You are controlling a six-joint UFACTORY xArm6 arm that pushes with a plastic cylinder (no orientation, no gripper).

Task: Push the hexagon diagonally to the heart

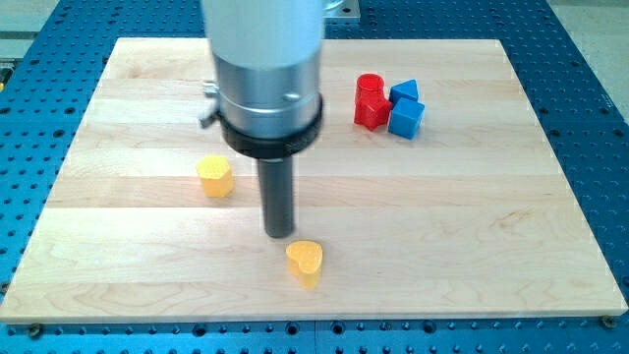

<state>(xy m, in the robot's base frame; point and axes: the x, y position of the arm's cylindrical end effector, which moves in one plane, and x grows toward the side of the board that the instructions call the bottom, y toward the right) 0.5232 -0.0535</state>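
A yellow hexagon block (pixel 214 176) sits on the wooden board, left of centre. A yellow heart block (pixel 305 261) lies near the view's bottom, below and right of the hexagon. My tip (pixel 279 232) is the lower end of the dark rod. It stands between the two yellow blocks, just above and left of the heart and to the lower right of the hexagon. It touches neither block as far as I can see.
A red cylinder (pixel 370 90) and a red block (pixel 371 113) stand at the upper right, touching a blue triangular block (pixel 404 91) and a blue cube (pixel 406 118). The board (pixel 491 226) rests on a blue perforated table. The arm's grey body hides part of the board's top.
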